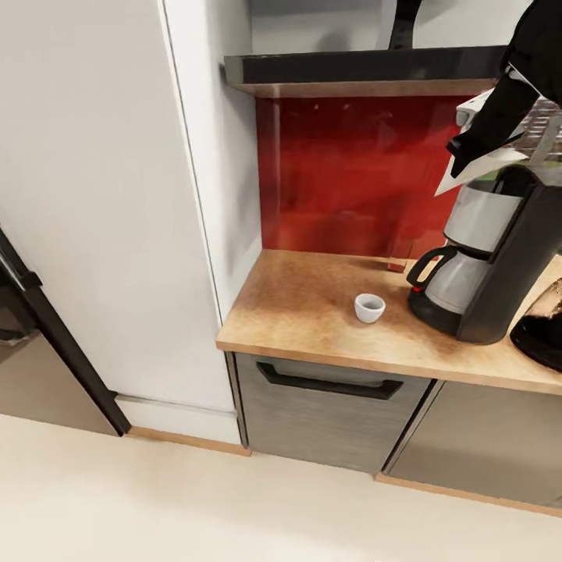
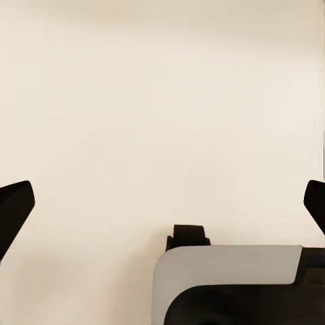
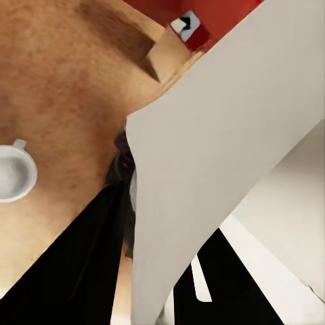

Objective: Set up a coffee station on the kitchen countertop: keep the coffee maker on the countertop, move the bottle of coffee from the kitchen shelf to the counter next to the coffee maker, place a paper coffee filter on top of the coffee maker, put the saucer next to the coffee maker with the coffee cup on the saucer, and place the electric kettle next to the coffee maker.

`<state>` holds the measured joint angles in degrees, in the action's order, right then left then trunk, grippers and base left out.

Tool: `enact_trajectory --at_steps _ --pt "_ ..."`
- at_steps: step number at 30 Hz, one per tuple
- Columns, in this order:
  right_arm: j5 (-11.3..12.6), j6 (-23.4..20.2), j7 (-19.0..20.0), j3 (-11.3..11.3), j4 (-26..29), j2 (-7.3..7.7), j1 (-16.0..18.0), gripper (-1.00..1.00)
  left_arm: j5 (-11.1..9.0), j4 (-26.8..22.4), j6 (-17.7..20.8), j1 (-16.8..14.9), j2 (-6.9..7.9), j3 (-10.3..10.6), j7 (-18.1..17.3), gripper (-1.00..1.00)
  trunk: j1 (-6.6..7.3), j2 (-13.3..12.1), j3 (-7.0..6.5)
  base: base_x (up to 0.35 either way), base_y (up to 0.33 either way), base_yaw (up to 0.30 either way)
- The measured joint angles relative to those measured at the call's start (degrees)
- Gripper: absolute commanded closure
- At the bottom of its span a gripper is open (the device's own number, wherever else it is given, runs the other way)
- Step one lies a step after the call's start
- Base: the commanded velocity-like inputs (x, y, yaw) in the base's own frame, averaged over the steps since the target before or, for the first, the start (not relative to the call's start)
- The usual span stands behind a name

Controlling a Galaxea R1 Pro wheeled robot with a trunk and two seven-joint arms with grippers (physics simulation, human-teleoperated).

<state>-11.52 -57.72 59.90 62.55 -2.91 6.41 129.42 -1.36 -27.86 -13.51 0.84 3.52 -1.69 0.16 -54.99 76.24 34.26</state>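
Observation:
The coffee maker (image 1: 488, 257) stands on the kitchen countertop (image 1: 312, 312) at the right, with its carafe facing left. My right gripper (image 1: 468, 152) reaches down from the upper right, shut on the paper coffee filter (image 1: 478, 168) (image 3: 223, 156), which hangs just above the machine's top. The white coffee cup (image 1: 369, 307) (image 3: 13, 172) sits upright on the bare worktop, left of the carafe. The dark rounded electric kettle (image 1: 542, 328) is cut off by the right edge of the head view. My left gripper (image 2: 162, 210) is open over pale floor. The saucer is out of view.
The kitchen shelf (image 1: 367, 70) runs above a red backsplash (image 1: 351, 172). A small jar with a black-and-white label (image 3: 189, 28) stands by that backsplash, behind the carafe. A white tall panel (image 1: 117, 195) bounds the counter's left end. Grey cabinet fronts (image 1: 328, 414) sit below.

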Motion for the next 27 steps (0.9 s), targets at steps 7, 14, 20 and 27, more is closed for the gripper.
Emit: enact_trajectory --at_steps 7,14,20,27 --pt "0.0 0.0 0.0 0.0 0.0 0.02 0.0 1.0 0.0 0.0 0.0 0.0 0.0 -0.1 0.0 -1.0 0.0 0.0 0.0 0.0 0.123 -0.159" --pt "0.0 0.0 0.0 0.0 0.0 0.02 0.0 1.0 0.0 0.0 0.1 0.0 0.0 0.0 0.0 -1.0 0.0 0.0 0.0 0.0 0.288 -0.016" --pt "0.0 0.0 0.0 0.0 0.0 0.03 0.0 1.0 0.0 0.0 0.1 0.0 0.0 -0.1 -0.1 -1.0 0.0 0.0 0.0 0.0 0.326 -0.042" --pt "0.0 0.0 0.0 0.0 0.0 0.03 0.0 1.0 0.0 0.0 0.0 0.0 0.0 0.0 -0.1 -1.0 0.0 0.0 -0.1 0.0 0.189 -0.22"
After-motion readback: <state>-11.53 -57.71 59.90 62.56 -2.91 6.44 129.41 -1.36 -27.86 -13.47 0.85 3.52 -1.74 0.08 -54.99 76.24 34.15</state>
